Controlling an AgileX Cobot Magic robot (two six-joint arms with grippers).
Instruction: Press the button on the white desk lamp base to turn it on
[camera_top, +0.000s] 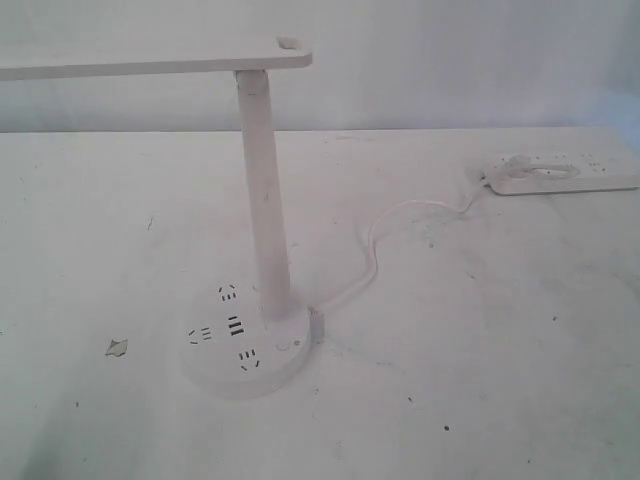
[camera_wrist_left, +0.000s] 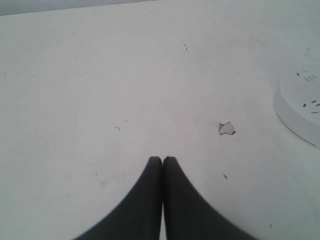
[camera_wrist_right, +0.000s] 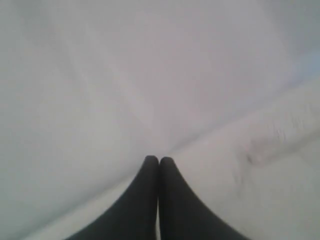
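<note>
Spanning the whole scene, the white table (camera_top: 500, 350) is scuffed and speckled, and its far edge meets a pale wall. On it, left of centre in the exterior view, stands the white desk lamp (camera_top: 265, 200): a slim straight post and a long flat head reaching out to the left. The white desk lamp base (camera_top: 245, 375) is a thick round disc carrying three groups of dark socket holes and black USB slots, and the post rises from its rear part. Bare tabletop surrounds the base on the near, left and right sides. A long white power strip (camera_top: 560, 172) lies at the far right, and a white cable (camera_top: 400, 225) curves from it to the rear right of the base. The left gripper (camera_wrist_left: 162, 159) has its dark fingers pressed together on nothing and hangs over bare table. The rim of the base (camera_wrist_left: 300, 115) appears in the left wrist view, well apart from the tips. The right gripper (camera_wrist_right: 159, 158) likewise has its fingers together and empty, over a blurred pale surface. The button (camera_top: 284, 347) is a tiny round white spot with a faint grey ring, on top of the base to the right of the USB slots, near the foot of the post. A small grey chip (camera_wrist_left: 226, 128) lies on the table between the left fingertips and the base.
</note>
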